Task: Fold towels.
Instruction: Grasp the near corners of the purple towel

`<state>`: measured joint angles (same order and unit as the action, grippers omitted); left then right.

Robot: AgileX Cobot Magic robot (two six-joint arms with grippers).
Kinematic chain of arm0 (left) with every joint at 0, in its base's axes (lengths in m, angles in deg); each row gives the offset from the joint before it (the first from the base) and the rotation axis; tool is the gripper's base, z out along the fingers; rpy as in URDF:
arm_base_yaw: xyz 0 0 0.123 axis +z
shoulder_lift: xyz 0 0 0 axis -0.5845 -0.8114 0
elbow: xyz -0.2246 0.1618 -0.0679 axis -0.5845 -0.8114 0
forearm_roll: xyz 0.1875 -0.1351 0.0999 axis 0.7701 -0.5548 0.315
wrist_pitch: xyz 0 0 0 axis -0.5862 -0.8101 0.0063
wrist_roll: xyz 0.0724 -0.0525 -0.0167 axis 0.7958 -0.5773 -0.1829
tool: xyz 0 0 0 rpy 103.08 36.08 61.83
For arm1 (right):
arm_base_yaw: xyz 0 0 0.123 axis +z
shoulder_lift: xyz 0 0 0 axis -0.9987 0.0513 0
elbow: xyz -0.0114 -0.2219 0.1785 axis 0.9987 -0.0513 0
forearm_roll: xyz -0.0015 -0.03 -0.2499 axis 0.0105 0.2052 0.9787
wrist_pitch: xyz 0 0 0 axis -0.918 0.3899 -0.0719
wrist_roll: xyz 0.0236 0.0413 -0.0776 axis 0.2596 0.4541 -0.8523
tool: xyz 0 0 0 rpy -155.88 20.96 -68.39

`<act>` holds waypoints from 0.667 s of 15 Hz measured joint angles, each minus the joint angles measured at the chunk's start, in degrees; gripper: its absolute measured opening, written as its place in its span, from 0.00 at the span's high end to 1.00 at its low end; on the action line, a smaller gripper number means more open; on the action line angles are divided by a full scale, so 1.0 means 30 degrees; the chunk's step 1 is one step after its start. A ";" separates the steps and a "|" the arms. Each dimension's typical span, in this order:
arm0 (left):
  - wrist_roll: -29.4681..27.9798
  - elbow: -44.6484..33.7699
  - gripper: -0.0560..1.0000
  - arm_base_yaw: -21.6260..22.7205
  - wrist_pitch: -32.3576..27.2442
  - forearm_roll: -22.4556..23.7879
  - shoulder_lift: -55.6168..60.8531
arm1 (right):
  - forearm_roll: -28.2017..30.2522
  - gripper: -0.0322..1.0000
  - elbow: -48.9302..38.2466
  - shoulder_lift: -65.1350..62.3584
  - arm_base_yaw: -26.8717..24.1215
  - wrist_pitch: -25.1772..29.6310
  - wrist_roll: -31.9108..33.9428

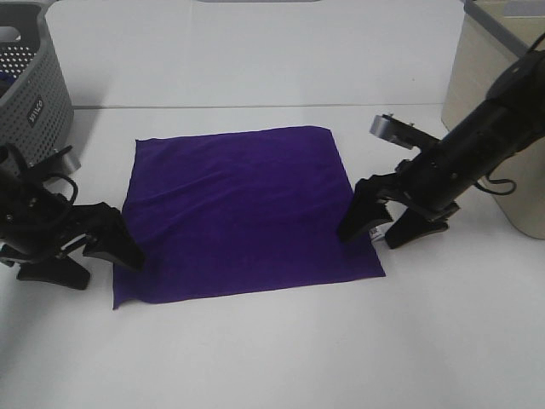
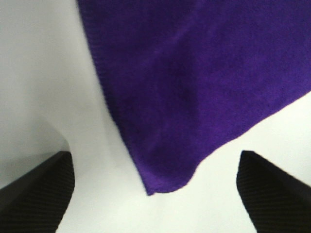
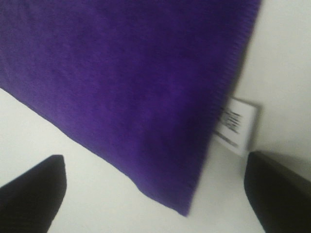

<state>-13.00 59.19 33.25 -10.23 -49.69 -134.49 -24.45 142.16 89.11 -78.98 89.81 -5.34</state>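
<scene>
A deep purple towel [image 1: 238, 213] lies spread flat on the white table. My left gripper [image 1: 85, 260] is open, low at the towel's near left corner [image 2: 160, 187], with a finger on each side of it. My right gripper [image 1: 381, 228] is open, low at the towel's near right corner [image 3: 182, 206]. The towel's white tag [image 3: 236, 124] sticks out from the right edge close to one right finger [image 3: 279, 194]. Neither gripper holds anything.
A grey perforated basket [image 1: 30, 77] stands at the far left. A beige bin [image 1: 502, 94] stands at the far right behind my right arm. The table's far edge runs across the upper part of the high view.
</scene>
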 joint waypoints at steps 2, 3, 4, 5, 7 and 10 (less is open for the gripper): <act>-0.0325 0.0363 0.18 -0.1261 -0.0401 -0.0267 -0.0439 | -0.0363 0.04 0.0363 0.0516 0.1776 -0.1146 0.1108; -0.0764 0.0726 0.19 -0.2044 -0.0630 -0.0286 -0.0726 | -0.0497 0.05 0.0707 0.0859 0.2502 -0.1394 0.1547; -0.1318 0.1203 0.21 -0.2769 -0.0859 -0.0248 -0.0974 | -0.0649 0.07 0.1146 0.1165 0.3037 -0.1413 0.1986; -0.1929 0.1662 0.23 -0.3304 -0.0993 -0.0076 -0.1241 | -0.0688 0.11 0.1451 0.1413 0.3380 -0.1432 0.2502; -0.3896 0.2502 0.42 -0.3896 -0.0955 0.1203 -0.1776 | -0.0573 0.37 0.1528 0.1738 0.3552 -0.1528 0.3571; -0.4087 0.2865 0.90 -0.3915 -0.0840 0.1948 -0.2177 | 0.0172 0.87 0.1528 0.2044 0.3552 -0.0898 0.4679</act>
<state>-25.26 67.79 21.50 -12.75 -43.85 -141.03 -23.93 146.74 95.24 -68.32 87.11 8.69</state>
